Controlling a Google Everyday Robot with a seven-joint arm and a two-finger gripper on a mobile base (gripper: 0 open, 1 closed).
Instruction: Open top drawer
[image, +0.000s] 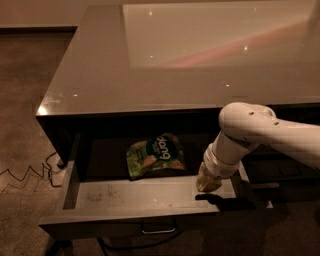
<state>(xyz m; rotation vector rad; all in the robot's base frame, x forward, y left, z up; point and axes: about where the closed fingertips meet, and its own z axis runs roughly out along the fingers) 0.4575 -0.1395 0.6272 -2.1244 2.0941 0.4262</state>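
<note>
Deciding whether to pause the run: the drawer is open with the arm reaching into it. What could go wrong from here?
The end effector sits low inside the top drawer near its right end, so withdrawing might catch the drawer wall or the countertop edge above. The green snack bag lies close beside it; a sideways sweep could drag it.

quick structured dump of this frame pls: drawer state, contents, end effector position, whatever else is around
top drawer: pulled out, scuffed grey floor exposed
handle: metal bar, centre of the drawer front, nothing on it
contents: green snack bag, lying flat toward the back, about mid-width
end effector: low over the drawer's right end, right of the bag, apart from it
arm: white, comes in from the right
counter: glossy top above the drawer
cable: on the floor, left of the cabinet
task status: drawer looks open
</note>
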